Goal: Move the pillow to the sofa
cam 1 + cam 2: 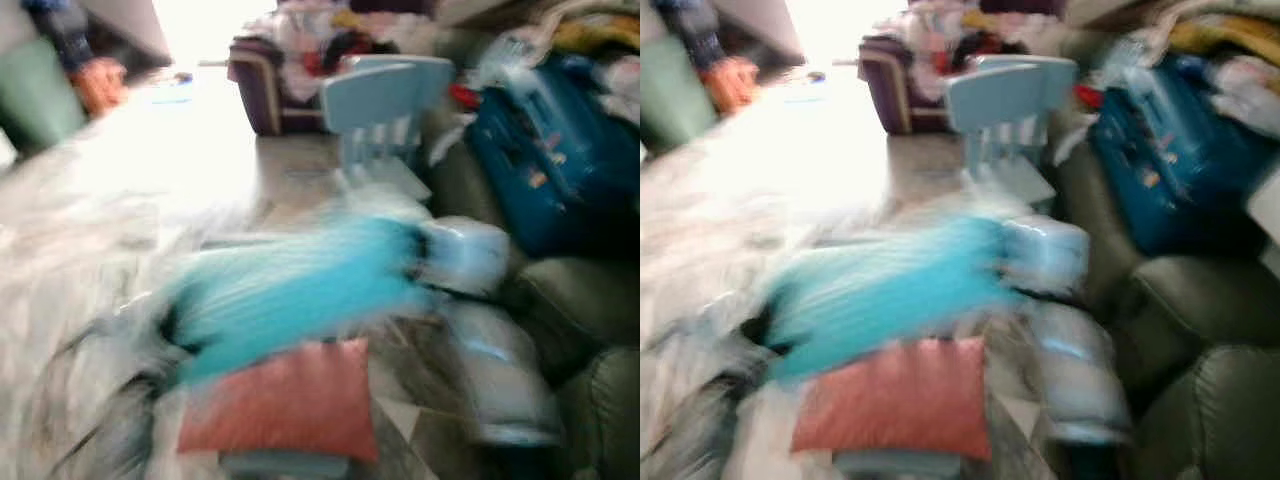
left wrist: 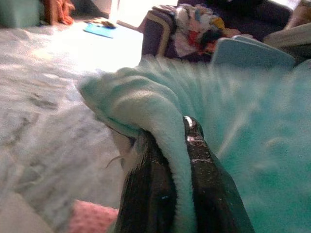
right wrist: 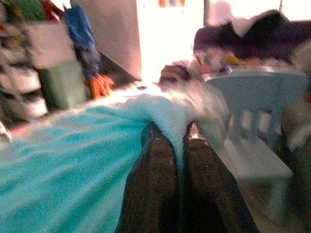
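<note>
The whole head view is motion-blurred. A fluffy turquoise pillow [image 1: 300, 290] hangs in the air in front of me, held at both ends. In the left wrist view my left gripper [image 2: 170, 130] is shut on a folded edge of the pillow [image 2: 146, 107]. In the right wrist view my right gripper [image 3: 174, 130] is shut on the other edge of the pillow [image 3: 73, 160]. My right arm [image 1: 470, 255] shows as a pale blur beside the pillow. The dark green sofa [image 1: 580, 300] stands to my right.
A pink pillow [image 1: 285, 400] lies low in front of me, under the turquoise one. A blue bag [image 1: 550, 160] and heaped clothes lie on the sofa's far part. A light blue chair [image 1: 380, 110] and a purple armchair [image 1: 270, 80] piled with clothes stand ahead. Marble floor spreads left.
</note>
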Available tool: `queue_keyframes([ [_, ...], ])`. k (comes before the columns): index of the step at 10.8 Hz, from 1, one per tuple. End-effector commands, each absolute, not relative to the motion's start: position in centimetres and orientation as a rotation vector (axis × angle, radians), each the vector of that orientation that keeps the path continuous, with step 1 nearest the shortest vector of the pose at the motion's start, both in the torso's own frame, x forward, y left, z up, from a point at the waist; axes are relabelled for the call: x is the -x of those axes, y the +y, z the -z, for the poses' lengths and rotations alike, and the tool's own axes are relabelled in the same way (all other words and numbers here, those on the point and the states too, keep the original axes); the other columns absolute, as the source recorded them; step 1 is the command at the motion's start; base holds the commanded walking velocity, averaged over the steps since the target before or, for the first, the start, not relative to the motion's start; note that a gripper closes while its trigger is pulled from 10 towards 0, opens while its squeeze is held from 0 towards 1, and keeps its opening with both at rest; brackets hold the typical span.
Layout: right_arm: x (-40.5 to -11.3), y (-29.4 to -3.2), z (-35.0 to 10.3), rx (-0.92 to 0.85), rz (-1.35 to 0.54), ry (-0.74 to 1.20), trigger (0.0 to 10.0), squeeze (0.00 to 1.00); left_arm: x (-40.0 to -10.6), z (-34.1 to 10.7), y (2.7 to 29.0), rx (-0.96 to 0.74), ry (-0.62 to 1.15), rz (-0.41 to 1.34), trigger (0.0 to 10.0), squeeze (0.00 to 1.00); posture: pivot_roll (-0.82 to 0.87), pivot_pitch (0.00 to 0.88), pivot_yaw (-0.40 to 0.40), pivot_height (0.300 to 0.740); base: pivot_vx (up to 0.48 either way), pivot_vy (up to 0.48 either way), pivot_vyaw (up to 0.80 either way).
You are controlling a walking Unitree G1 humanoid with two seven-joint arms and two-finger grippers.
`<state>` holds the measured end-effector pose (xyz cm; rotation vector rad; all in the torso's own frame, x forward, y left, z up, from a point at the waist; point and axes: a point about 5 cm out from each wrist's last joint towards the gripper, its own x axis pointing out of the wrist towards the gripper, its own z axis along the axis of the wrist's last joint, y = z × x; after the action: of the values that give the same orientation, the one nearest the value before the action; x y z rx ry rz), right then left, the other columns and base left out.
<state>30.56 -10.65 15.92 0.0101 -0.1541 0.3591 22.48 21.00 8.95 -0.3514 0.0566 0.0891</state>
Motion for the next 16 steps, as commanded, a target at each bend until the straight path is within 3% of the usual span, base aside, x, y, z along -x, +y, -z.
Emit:
queue_keyframes([
  [1, -30.5, -13.2, -15.5, 0.007, -0.276, -0.143, 0.0, 0.0, -23.4, -9.9, 19.5, 0.366, 0.021, -0.026, 0.0, 0.0, -0.17, 0.0, 0.051, 0.74, 0.0, 0.0, 0.0],
  [7, -30.5, -13.1, -15.6, 0.004, -0.278, -0.143, 0.0, 0.0, -23.4, -9.7, 19.4, 0.369, 0.033, -0.033, 0.0, 0.0, -0.17, 0.0, 0.05, 0.74, 0.0, 0.0, 0.0],
  [8, -30.5, -13.2, -15.5, 0.007, -0.284, -0.135, 0.0, 0.0, -23.4, -9.3, 19.6, 0.355, 0.073, -0.065, 0.5, 0.0, -0.17, 0.0, 0.046, 0.74, 0.0, 0.0, 0.0],
  [9, -30.5, -13.2, -15.2, 0.017, -0.283, -0.115, 0.2, 0.0, -23.6, -8.8, 19.7, 0.312, 0.127, -0.101, 10.0, 0.0, -0.17, 0.0, 0.045, 0.74, 0.0, 0.0, 0.0],
  [10, -30.6, -13.2, -15.0, 0.027, -0.283, -0.096, 10.0, 0.0, -23.7, -8.7, 19.8, 0.278, 0.144, -0.135, 10.0, 0.0, -0.17, 0.0, 0.044, 0.74, 0.0, 0.0, 0.0],
  [14, -30.8, -13.0, -14.9, 0.037, -0.304, -0.082, 10.0, 0.0, -24.6, -9.3, 20.7, 0.267, 0.184, -0.243, 10.0, 0.0, -0.17, 0.0, 0.033, 0.74, 0.0, 0.0, 0.0],
  [16, -30.9, -13.0, -14.9, 0.036, -0.307, -0.076, 10.0, 0.0, -24.7, -10.1, 20.9, 0.326, 0.122, -0.21, 10.0, 0.0, -0.17, 0.0, 0.03, 0.74, 0.0, 0.0, 0.0],
])
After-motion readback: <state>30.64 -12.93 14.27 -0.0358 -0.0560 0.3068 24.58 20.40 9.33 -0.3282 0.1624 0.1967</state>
